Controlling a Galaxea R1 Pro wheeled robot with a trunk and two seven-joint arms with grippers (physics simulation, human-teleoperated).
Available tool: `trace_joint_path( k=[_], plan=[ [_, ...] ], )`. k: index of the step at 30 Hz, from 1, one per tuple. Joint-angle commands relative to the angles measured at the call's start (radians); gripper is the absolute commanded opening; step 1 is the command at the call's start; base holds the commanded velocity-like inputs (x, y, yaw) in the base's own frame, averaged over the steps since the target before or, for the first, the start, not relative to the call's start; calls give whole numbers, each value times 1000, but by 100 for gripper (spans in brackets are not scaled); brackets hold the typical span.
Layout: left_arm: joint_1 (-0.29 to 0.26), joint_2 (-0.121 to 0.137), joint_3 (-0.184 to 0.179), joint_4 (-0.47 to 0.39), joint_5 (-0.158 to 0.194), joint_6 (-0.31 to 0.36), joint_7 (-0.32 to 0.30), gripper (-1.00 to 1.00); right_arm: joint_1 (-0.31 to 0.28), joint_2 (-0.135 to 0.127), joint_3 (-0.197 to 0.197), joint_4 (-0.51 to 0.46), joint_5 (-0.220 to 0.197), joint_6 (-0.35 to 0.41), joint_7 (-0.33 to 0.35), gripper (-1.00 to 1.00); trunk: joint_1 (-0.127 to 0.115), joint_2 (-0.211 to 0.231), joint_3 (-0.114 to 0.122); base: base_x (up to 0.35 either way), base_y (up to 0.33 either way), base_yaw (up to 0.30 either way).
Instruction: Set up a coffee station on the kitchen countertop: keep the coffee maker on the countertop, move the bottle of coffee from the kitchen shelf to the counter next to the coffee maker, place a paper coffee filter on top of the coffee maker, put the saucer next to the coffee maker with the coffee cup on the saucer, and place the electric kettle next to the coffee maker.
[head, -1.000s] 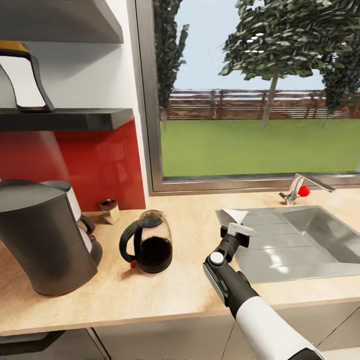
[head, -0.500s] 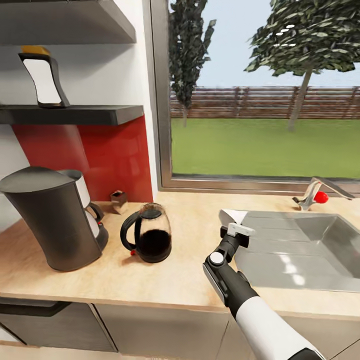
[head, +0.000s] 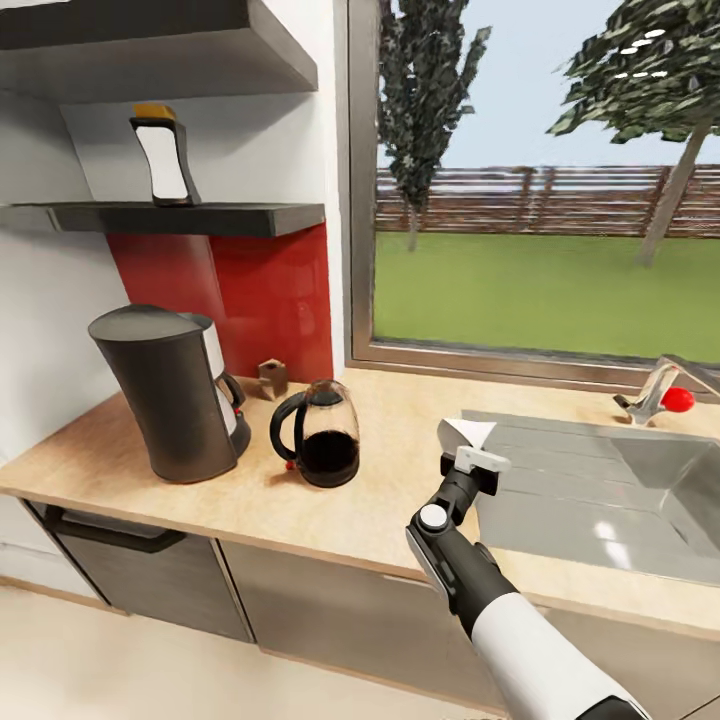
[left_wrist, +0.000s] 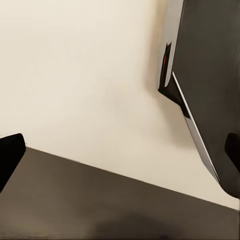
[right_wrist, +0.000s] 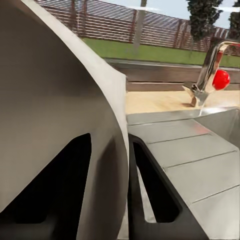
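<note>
The right gripper (head: 478, 462) holds a white paper coffee filter (head: 468, 433), its fingers (right_wrist: 150, 195) pressed together on the thin sheet, as the right wrist view shows close up. It hangs over the countertop (head: 250, 495) at the far left corner of the sink (head: 600, 500).

The coffee maker (head: 175, 390) stands well off to the left of that gripper, close to the red backsplash (head: 270, 300), its flat dark lid facing up. Between the 2 sits the glass electric kettle (head: 318, 435), handle turned toward the coffee maker, so a straight leftward sweep at counter height would likely clip it; I judge the filter needs to travel above the kettle and then come down onto the lid.

The bottle of coffee (head: 165, 155) is upright on the shelf (head: 200, 215) above the coffee maker, which limits headroom there.

The left wrist view shows pale floor and a dark cabinet edge; whether the left gripper is open I cannot tell.
</note>
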Motion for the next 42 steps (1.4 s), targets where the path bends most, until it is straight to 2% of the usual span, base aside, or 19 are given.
trace_joint_path(
  k=[1,19,20,24,26,29,31,33,35,37,38,39,40,42],
  plan=[
    [-1,0,1,2,7,-6,0,100,-1,0,1,1,-1,-7,-2,-100,0,-2,-3,-139,-84,268],
    [-1,1,0,2,12,-6,0,100,-1,2,6,1,-1,-6,-1,-100,0,-2,-21,-15,-9,223],
    [-1,0,-1,2,12,-6,0,100,-1,3,12,1,-1,-6,-1,-100,0,-2,-21,0,0,94],
    [-1,0,0,2,13,-6,0,100,-1,2,79,-2,-1,-2,-1,-100,0,-2,-22,0,0,28],
    [-1,0,0,2,13,-6,0,100,-2,3,97,-28,0,21,7,-100,0,-2,-22,0,0,6],
    [-1,0,1,2,13,-6,0,100,-2,1,101,-163,2,156,59,-100,0,-2,-22,0,0,1],
    [-1,0,1,2,12,-6,0,100,-17,-1,95,-312,1,343,162,-100,0,-2,-22,0,0,0],
    [-1,0,1,3,11,-6,0,100,-33,-1,94,-366,-1,408,192,-100,0,-2,-22,0,0,0],
    [-1,0,1,4,11,-6,0,100,-91,4,92,-429,-15,536,225,-100,0,-2,-22,0,0,0],
    [-1,0,1,4,11,-6,0,100,-143,13,90,-436,-60,620,252,-100,0,-2,-22,0,0,0],
    [-1,0,1,4,11,-6,0,100,-186,13,90,-434,-119,682,280,-100,0,-2,-22,0,0,0],
    [-1,0,1,4,11,-6,0,100,-197,13,90,-433,-136,696,287,-100,0,-2,-22,0,0,0],
    [-1,0,1,4,11,-6,0,100,-219,13,90,-430,-169,725,298,-100,0,-2,-22,0,0,0],
    [-1,1,0,4,11,-6,0,100,-292,13,90,-410,-286,810,312,-100,0,-2,-22,0,0,0]
  ],
)
